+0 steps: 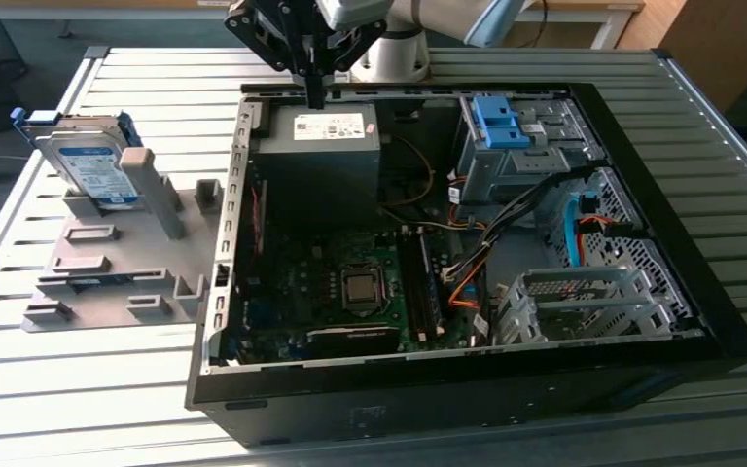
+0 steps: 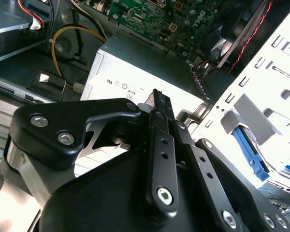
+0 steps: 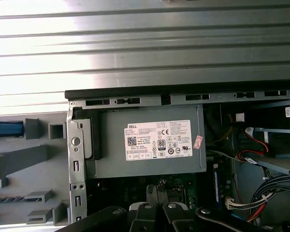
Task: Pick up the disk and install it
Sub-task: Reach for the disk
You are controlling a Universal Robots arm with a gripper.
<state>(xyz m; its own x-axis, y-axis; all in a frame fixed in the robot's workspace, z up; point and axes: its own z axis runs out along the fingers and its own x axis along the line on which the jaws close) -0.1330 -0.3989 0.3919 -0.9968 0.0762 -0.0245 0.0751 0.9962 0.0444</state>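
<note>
Your tool [image 1: 314,99] hangs clenched on nothing above the case's [image 1: 478,401] rim; the disk [image 1: 92,167] stands upright outside the case, well apart.

The disk [image 1: 92,167] is silver with a blue-and-white label and blue edging. The stand [image 1: 114,263] is grey, the computer case [image 1: 724,331] black, its circuit board [image 1: 289,277] green. The ribbed worktop [image 1: 88,399] is pale grey.

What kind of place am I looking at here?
Probably a robotics lab or test bench: an open computer case on a slatted metal table, the disk standing in a grey fixture beside it, the gripper above.
</note>
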